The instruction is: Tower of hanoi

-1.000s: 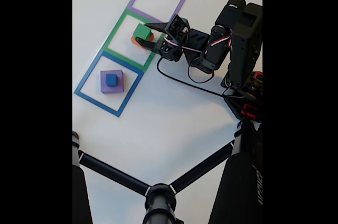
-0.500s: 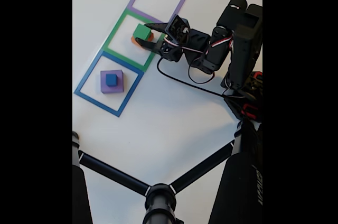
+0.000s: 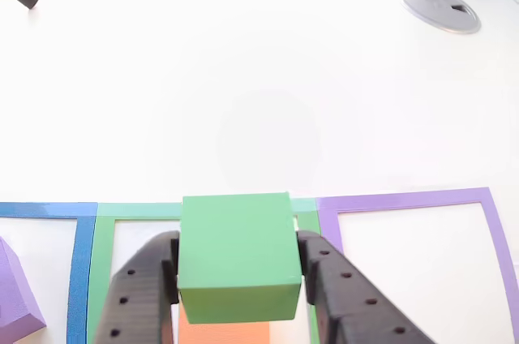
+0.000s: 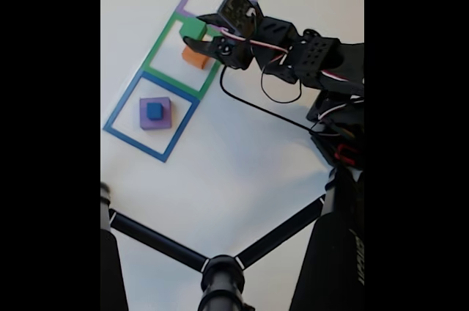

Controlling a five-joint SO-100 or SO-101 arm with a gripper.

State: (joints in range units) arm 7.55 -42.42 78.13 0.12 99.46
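Where the lower edge of the other view cuts it off, the black gripper clamps a green cube, hiding most of the orange block beneath. Beyond lie the green taped square outline and white bench.

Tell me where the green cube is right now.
In the fixed view the green cube sits between the gripper fingers, lifted above the orange block inside the green square outline.
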